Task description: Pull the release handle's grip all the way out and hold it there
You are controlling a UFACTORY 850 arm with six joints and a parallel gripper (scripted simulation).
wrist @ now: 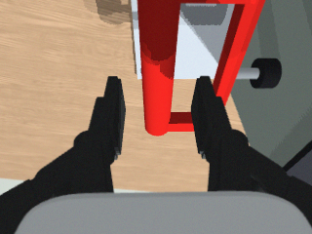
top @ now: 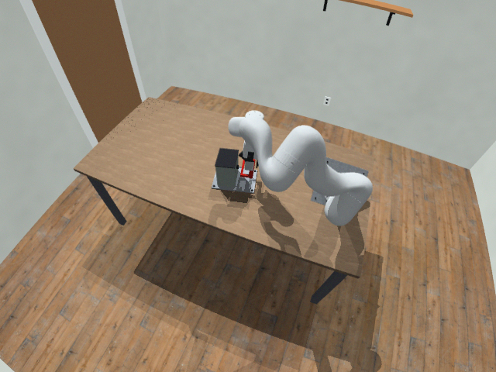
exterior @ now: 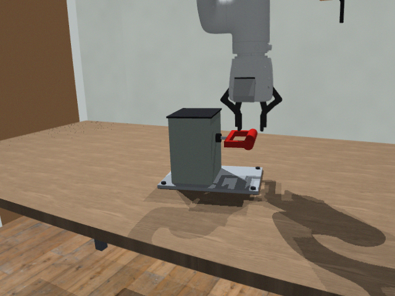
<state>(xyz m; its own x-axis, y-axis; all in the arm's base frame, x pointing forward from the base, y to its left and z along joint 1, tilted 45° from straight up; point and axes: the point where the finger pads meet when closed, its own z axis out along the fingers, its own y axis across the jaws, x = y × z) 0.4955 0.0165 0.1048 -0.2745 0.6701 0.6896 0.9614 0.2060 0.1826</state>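
The grey housing [exterior: 195,148] with a black top stands on a grey base plate [exterior: 213,182] on the table. The red release handle's grip [exterior: 241,141] sticks out from the housing on a thin rod; its round bar [wrist: 157,68] is level. My gripper [exterior: 250,127] points straight down just above the bar, open, with one finger on each side of it and gaps on both sides in the wrist view [wrist: 158,114]. The fingertips reach about the top of the bar. In the top view the gripper [top: 249,162] is partly hidden by the arm.
The arm's base [top: 344,200] is mounted at the table's right side. The housing stands close to the left of the gripper. A door [top: 87,60] and a wall shelf [top: 376,8] are far off.
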